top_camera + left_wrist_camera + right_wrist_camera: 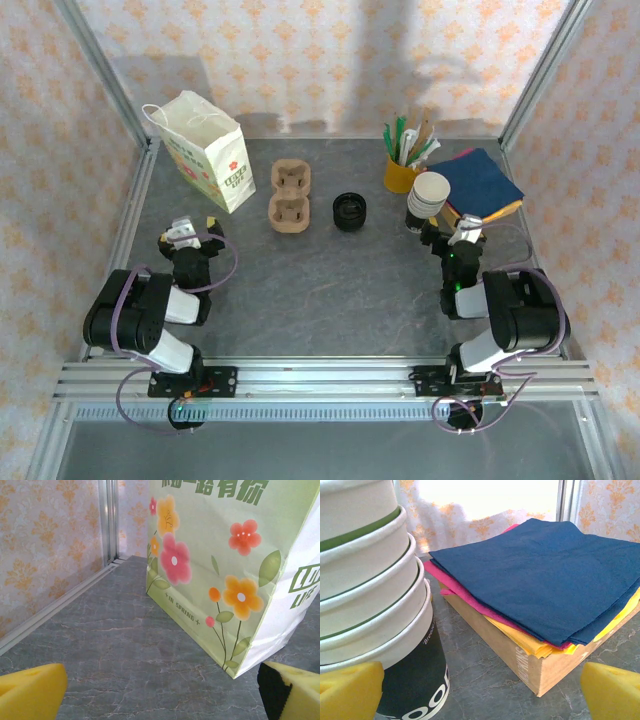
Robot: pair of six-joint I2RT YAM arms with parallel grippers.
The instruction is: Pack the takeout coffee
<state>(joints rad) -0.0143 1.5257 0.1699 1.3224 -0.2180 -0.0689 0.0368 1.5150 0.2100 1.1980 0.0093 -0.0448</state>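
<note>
Your left pincer (160, 700) is spread wide, with bare tabletop (110, 650) between its yellow fingertips (30, 692). The flowered bag (225, 570) stands just ahead and the wall rail (107, 520) runs along the left. Your right pincer (480, 697) is spread too, facing the cup stack (370, 595) and napkins (545, 575). From above, the coffee (349, 211) stands mid-tabletop, just right of the carrier (290, 195), with open room around it and well apart from both pincers.

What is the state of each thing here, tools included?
Bag: upright, top open.
Carrier: flat, empty.
Black lid: on the table, outside the bag.
Cups: stacked, upright.
Napkins: stacked flat.
Left tool: open, empty.
Right tool: open, empty.
</note>
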